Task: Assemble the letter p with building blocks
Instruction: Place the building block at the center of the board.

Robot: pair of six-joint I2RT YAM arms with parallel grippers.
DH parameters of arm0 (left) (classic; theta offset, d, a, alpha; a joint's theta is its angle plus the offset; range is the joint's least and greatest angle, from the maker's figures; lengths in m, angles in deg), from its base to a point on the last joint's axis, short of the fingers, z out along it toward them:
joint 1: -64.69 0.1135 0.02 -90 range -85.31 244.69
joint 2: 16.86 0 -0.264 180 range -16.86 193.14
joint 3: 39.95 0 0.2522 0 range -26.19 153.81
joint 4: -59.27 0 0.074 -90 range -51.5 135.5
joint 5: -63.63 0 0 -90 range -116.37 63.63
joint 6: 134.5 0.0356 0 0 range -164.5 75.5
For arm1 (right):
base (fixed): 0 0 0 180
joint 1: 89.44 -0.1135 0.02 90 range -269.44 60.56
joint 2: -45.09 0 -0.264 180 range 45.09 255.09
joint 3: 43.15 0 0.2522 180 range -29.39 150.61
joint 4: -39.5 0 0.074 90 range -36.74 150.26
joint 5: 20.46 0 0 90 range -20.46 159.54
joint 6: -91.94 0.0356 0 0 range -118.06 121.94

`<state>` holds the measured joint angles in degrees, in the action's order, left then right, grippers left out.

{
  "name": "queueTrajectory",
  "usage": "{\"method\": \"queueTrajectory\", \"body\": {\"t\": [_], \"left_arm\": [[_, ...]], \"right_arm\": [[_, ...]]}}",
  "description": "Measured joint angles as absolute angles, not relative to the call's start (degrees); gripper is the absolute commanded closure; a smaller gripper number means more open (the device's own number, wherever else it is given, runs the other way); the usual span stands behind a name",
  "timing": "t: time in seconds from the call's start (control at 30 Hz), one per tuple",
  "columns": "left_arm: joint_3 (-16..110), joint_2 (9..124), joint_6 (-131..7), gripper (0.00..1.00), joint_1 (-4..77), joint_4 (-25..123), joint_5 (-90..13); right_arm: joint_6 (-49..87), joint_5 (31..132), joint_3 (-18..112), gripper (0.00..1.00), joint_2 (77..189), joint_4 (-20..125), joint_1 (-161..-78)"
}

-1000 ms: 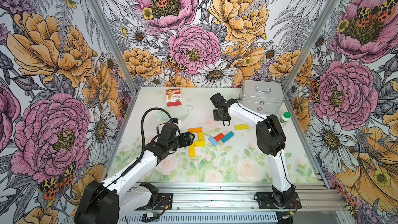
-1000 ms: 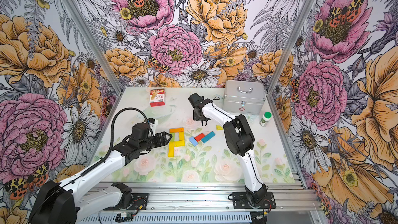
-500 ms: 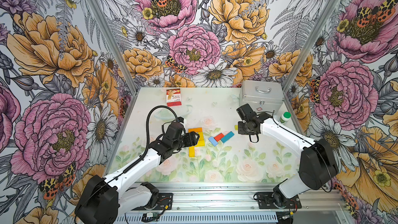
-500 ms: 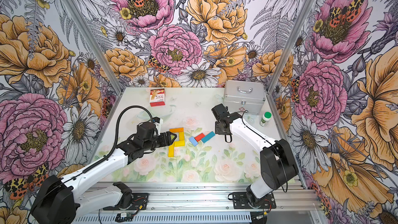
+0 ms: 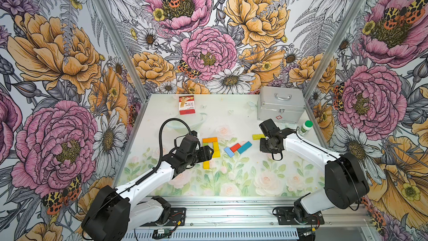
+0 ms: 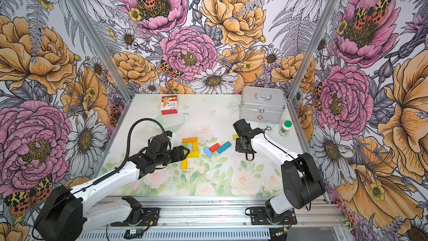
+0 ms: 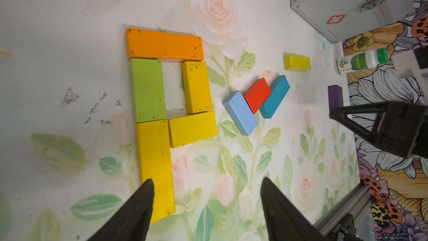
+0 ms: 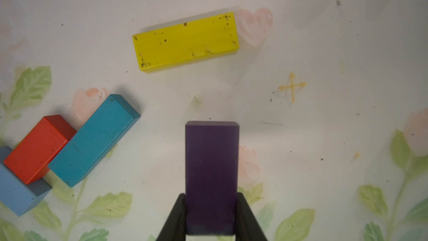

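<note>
In the left wrist view an orange block (image 7: 164,44), a green block (image 7: 147,90) and three yellow blocks (image 7: 192,128) lie flat together in a P shape. My left gripper (image 7: 206,179) is open at the foot of the long yellow stem (image 7: 155,165), holding nothing. Light blue (image 7: 240,112), red (image 7: 257,95) and teal (image 7: 274,96) blocks lie clustered to the right of it. My right gripper (image 8: 211,195) is shut on a purple block (image 8: 212,175), held above the table near a loose yellow block (image 8: 186,41). In a top view the right gripper (image 5: 266,146) is to the right of the cluster.
A silver case (image 5: 281,106) stands at the back right with a green-capped bottle (image 5: 305,127) beside it. A red-and-white card box (image 5: 186,105) lies at the back left, with a clear dish (image 5: 185,124) in front of it.
The right arm has swung from the back middle over to the right side and nearer the front. The left gripper has barely moved, still by the P's stem.
</note>
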<state>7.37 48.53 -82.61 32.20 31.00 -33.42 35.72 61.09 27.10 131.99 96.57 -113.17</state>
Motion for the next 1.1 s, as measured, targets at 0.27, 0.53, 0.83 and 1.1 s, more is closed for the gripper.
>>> {"method": "queueTrajectory", "body": {"t": [0.27,0.53,0.83,1.1], "left_arm": [[7.7,49.3,-82.7,0.27,31.7,31.7,-33.5],[10.6,54.1,-82.5,0.27,29.3,32.2,-33.5],[10.9,55.2,-82.4,0.27,29.2,32.4,-33.5],[14.2,58.2,-82.0,0.27,27.8,32.5,-33.5]], "right_arm": [[34.5,61.9,26.2,1.00,136.9,94.0,-112.1],[33.2,62.3,26.3,1.00,140.7,93.1,-110.6],[30.5,63.9,29.3,0.89,143.7,92.7,-107.9],[26.7,65.8,31.7,0.64,145.5,92.9,-105.8]]}}
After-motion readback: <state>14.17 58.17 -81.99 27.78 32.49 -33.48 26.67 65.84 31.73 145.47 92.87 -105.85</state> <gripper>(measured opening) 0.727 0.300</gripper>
